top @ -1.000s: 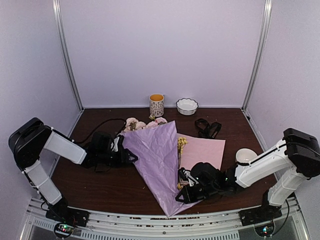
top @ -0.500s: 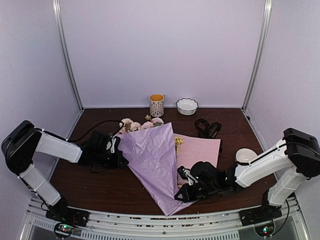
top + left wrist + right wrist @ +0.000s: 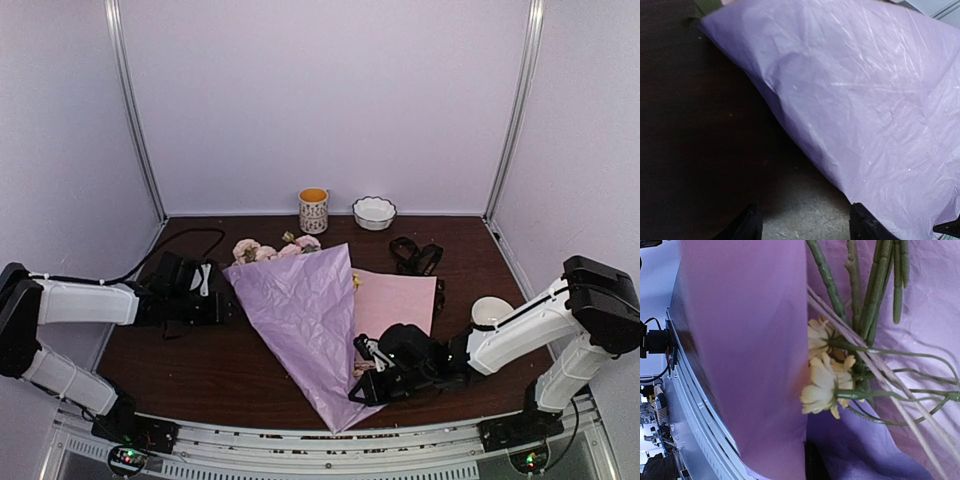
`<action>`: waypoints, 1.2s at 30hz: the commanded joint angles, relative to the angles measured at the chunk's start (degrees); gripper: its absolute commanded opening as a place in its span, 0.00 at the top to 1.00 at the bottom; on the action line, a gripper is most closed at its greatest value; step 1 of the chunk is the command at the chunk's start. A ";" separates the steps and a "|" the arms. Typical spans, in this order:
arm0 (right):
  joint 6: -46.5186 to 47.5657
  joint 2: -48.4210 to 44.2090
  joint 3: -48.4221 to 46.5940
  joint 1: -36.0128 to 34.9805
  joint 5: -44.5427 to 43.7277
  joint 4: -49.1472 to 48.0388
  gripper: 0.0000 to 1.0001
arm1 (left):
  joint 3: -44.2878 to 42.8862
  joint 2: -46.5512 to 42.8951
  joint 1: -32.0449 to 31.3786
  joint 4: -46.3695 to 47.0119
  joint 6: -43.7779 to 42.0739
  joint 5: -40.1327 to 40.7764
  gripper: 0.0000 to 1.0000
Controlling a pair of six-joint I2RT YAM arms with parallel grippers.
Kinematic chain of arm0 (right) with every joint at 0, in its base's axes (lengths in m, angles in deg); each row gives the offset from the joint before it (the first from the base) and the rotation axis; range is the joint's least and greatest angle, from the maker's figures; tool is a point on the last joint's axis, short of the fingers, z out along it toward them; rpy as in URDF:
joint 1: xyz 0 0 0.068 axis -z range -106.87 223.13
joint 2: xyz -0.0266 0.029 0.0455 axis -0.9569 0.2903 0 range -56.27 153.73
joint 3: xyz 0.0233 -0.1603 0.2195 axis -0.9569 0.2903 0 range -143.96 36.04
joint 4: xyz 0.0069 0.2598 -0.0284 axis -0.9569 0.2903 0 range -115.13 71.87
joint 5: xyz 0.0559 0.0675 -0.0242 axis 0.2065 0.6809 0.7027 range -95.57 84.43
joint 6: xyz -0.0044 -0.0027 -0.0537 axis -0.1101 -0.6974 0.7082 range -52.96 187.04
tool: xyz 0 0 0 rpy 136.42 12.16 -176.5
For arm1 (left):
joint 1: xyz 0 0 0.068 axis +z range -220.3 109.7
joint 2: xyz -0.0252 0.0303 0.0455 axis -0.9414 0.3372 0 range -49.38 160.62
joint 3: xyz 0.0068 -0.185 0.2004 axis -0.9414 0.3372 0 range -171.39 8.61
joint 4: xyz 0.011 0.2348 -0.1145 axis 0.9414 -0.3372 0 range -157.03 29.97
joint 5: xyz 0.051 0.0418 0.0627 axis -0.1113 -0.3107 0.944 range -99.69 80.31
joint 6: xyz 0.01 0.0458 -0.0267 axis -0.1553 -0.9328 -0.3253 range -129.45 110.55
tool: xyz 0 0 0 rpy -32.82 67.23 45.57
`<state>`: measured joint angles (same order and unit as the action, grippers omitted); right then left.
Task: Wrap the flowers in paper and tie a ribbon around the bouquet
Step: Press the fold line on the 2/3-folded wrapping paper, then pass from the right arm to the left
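The lilac paper (image 3: pixel 305 320) lies folded into a cone over the flowers, whose pink heads (image 3: pixel 262 250) stick out at its far left end. My left gripper (image 3: pixel 226 304) sits just left of the cone's edge. In the left wrist view it (image 3: pixel 805 227) stands open over bare table, with the paper (image 3: pixel 865 100) next to its right finger. My right gripper (image 3: pixel 366 386) is shut on the paper's lower right edge. The right wrist view shows the paper fold (image 3: pixel 750 355), yellow blossoms (image 3: pixel 822 385) and green stems (image 3: pixel 870 300). The black ribbon (image 3: pixel 415 256) lies loose behind the cone, to its right.
A pale pink sheet (image 3: pixel 402 300) lies flat to the right of the cone. A patterned mug (image 3: pixel 313 210) and a white bowl (image 3: pixel 374 212) stand at the back wall. A white cup (image 3: pixel 490 311) sits near the right arm. A black cable (image 3: pixel 185 240) loops at the back left.
My left arm has drawn back to the left, away from the paper's edge, and stretched out lower. The cone and flower heads have shifted slightly left. The right gripper has stayed put.
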<state>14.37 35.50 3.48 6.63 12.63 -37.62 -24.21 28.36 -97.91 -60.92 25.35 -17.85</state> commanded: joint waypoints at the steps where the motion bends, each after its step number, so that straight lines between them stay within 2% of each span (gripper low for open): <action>1: 0.56 0.86 -0.81 -0.27 0.20 1.01 1.00 | 2.92 -0.96 -5.09 5.65 1.56 -6.39 0.32; 5: 0.47 1.06 -0.97 -0.27 0.17 0.82 1.00 | 5.13 1.46 -7.21 12.35 6.25 -9.97 0.24; 8: 0.61 1.29 -1.46 -0.25 0.41 0.71 1.00 | 4.83 5.23 -8.15 14.14 7.57 -10.79 0.25; 11: 0.83 1.32 -1.82 -0.23 0.47 1.01 1.00 | 3.32 8.86 -9.94 13.08 7.50 -10.02 0.30; 14: 0.89 1.14 -1.90 -0.28 0.28 1.22 1.00 | 3.07 11.59 -10.84 15.00 8.66 -11.13 0.46; 18: 0.94 0.97 -1.91 -0.30 0.17 1.71 1.00 | 3.22 12.00 -10.97 15.19 9.36 -9.99 0.86; 20: 0.96 0.76 -1.77 -0.17 0.09 1.98 1.00 | 3.12 11.24 -11.01 13.76 8.81 -8.73 1.00; 32: 0.53 -0.41 -1.23 0.01 -2.20 4.59 1.00 | 1.99 10.77 -10.97 9.69 5.45 -3.00 1.00; 34: 1.82 -0.61 -2.81 -0.14 -3.98 8.78 0.90 | 1.51 10.79 -11.09 9.64 4.62 -3.52 1.00; 36: 4.48 -0.95 -5.83 -0.62 -5.84 14.66 0.87 | 1.22 10.41 -11.91 9.82 3.76 -4.11 1.00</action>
<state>15.60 35.74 1.04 6.61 11.29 -33.78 -21.54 39.66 -109.37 -49.90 31.96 -24.74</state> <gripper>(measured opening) 0.107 0.011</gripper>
